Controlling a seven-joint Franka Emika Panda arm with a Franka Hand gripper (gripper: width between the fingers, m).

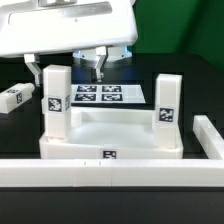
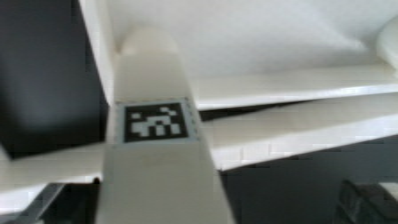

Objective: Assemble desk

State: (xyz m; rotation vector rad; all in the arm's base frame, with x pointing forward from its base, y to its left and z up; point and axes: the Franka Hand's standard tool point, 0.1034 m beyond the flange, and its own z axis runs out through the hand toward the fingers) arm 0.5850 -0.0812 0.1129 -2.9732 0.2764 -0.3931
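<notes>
Fingers (image 1: 98, 66) apart, nothing held. One tabletop (image 1: 110, 138) lower centre on counter (image 1: 195, 92). Two legs upright on it: left leg (image 1: 55, 100), right leg (image 1: 167, 103). One loose leg (image 1: 14, 97) lying at left edge.

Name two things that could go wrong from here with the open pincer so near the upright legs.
The pincer hangs open close to the upright leg at the exterior view's left; descending, it might knock that leg askew in the tabletop. Reaching for the loose leg lying farther left, the arm could brush it too.
</notes>
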